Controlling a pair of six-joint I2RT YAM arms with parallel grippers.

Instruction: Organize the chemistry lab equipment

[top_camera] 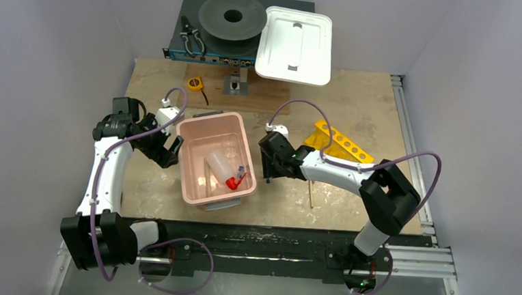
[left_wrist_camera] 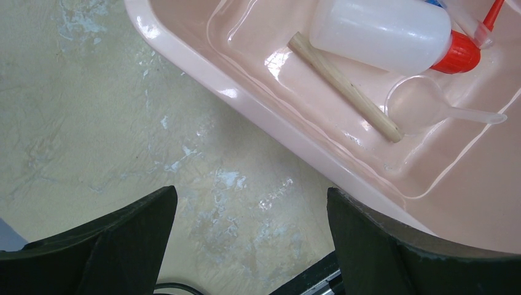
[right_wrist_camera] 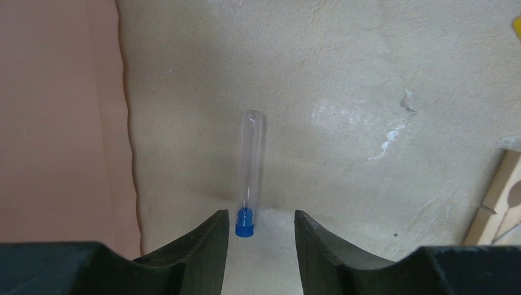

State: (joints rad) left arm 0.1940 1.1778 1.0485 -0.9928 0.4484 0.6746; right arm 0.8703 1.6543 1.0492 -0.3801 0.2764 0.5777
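Bottle (left_wrist_camera: 381,34), stick (left_wrist_camera: 344,86) in bin (left_wrist_camera: 203,55); tube (right_wrist_camera: 250,166) on table (right_wrist_camera: 368,74), R of bin.

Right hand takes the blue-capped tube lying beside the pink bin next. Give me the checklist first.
1. Right hand open: ok, fingers apart, gap wider than the tube.
2. Tube lined up: ok, its blue cap lies at the gap, nearer the finger on the left of the wrist view.
3. Tube free to lift: ok, it lies alone on the table, apart from the pink bin.
4. Cap on the tube: ok.
5. Left hand out of the way: ok, open, over the table on the bin's other side.
6. Right hand's height over the table: cannot tell.
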